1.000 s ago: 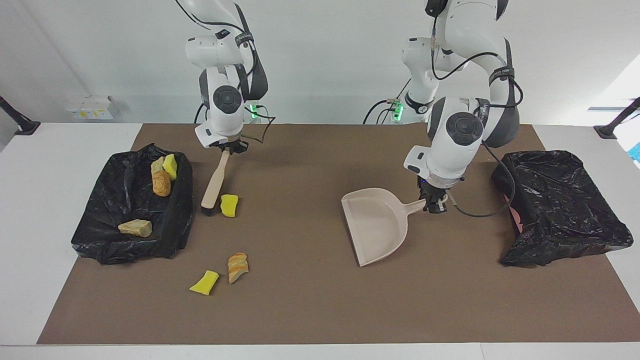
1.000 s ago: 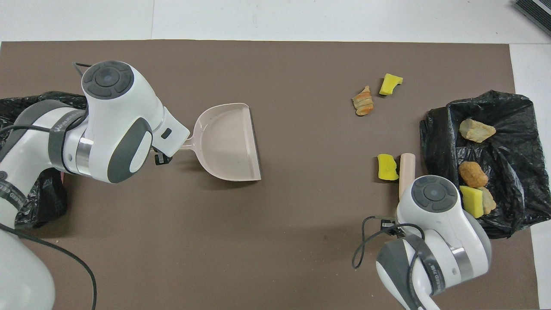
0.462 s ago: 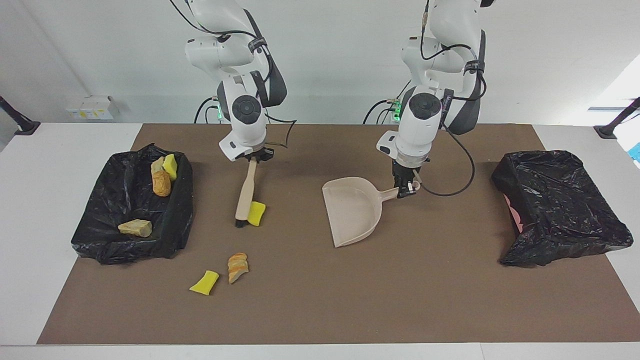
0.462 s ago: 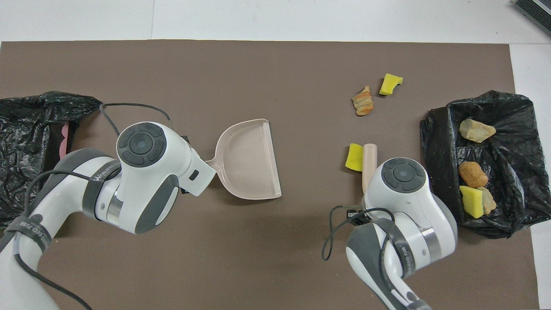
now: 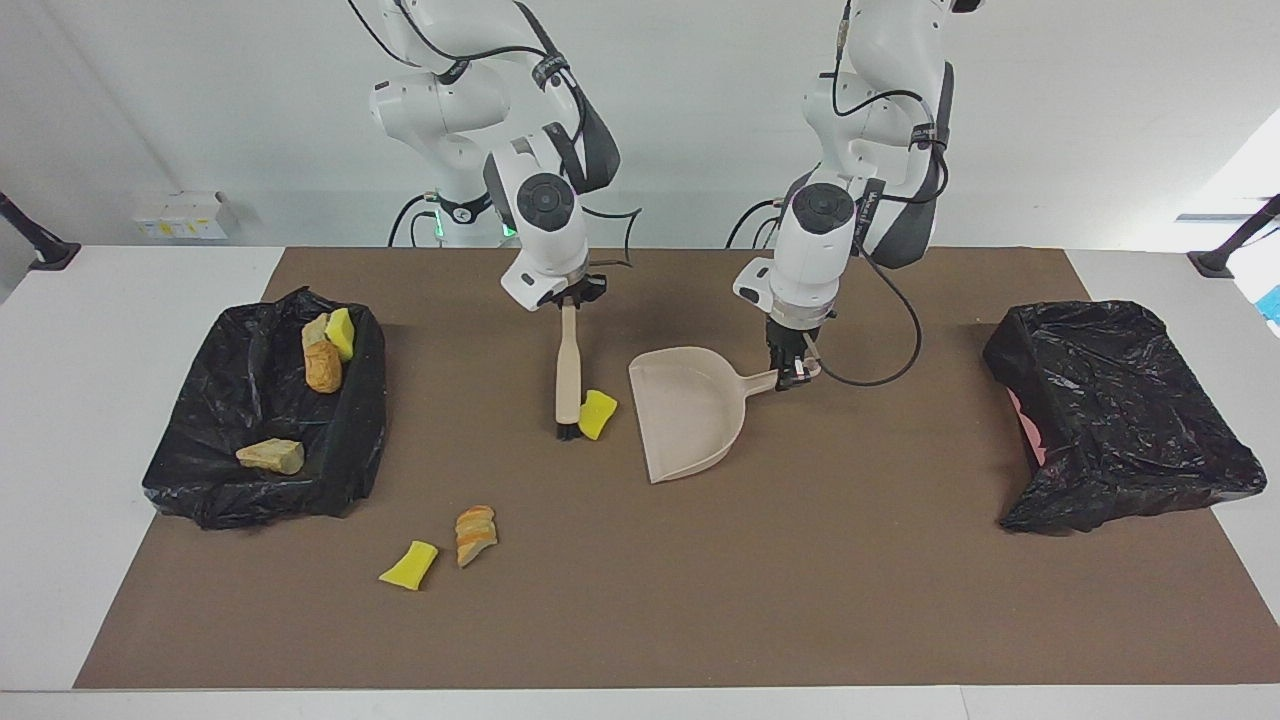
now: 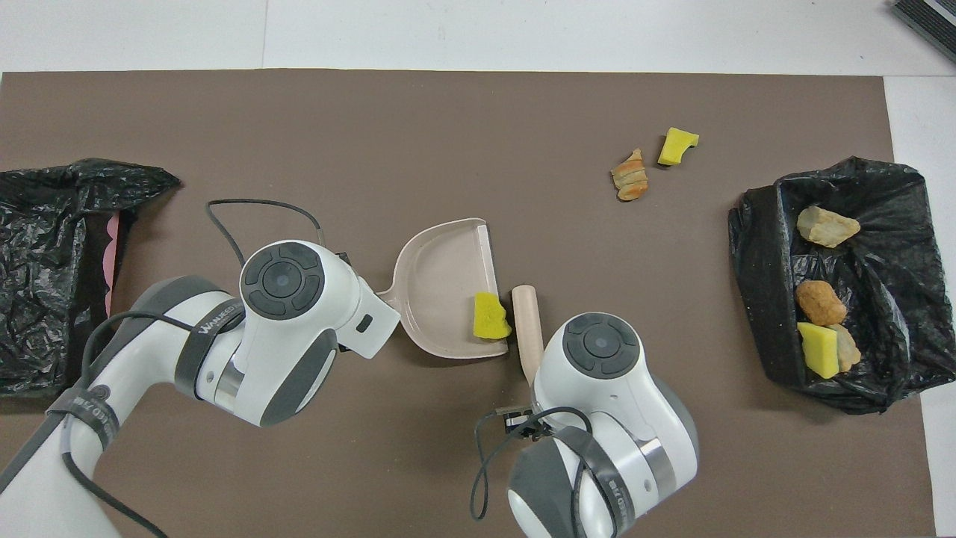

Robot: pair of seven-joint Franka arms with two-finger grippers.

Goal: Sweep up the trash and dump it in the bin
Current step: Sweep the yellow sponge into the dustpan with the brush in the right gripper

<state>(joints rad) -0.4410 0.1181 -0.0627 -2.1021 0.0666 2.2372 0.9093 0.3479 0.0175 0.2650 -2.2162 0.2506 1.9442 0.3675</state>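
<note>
At the right arm's end of the worktop (image 5: 150, 620), we note a black-lined bin (image 5: 355, 400) that holds several pieces of trash, unchanged over the last second. A yellow chunk (image 5: 408, 565) and a bread-like lump (image 5: 475, 534) lie together on the brown mat, farther from the robots than the bin, and neither has moved.

The right end effector (image 5: 570, 297) is clamped on the top of the brush (image 5: 567, 375), whose bristles rest on the mat. A second ago this brush stood close beside the bin; it is now near the middle of the worktop. The yellow sponge piece (image 5: 597, 414) has travelled with it and touches the bristle end.

The dustpan (image 5: 690, 415) has come in from the left arm's end to meet it, open edge toward the brush. The left end effector (image 5: 790, 370) holds it closed on the handle. In the facing view the sponge piece lies just beside the pan's lip; in the overhead view it overlaps that lip, so we cannot confirm it is inside.

The second bin (image 5: 1120, 410), at the left arm's end, shows no trash.

We judge the first sweep nearly complete. One short push remains, then the dump and two further pieces.
</note>
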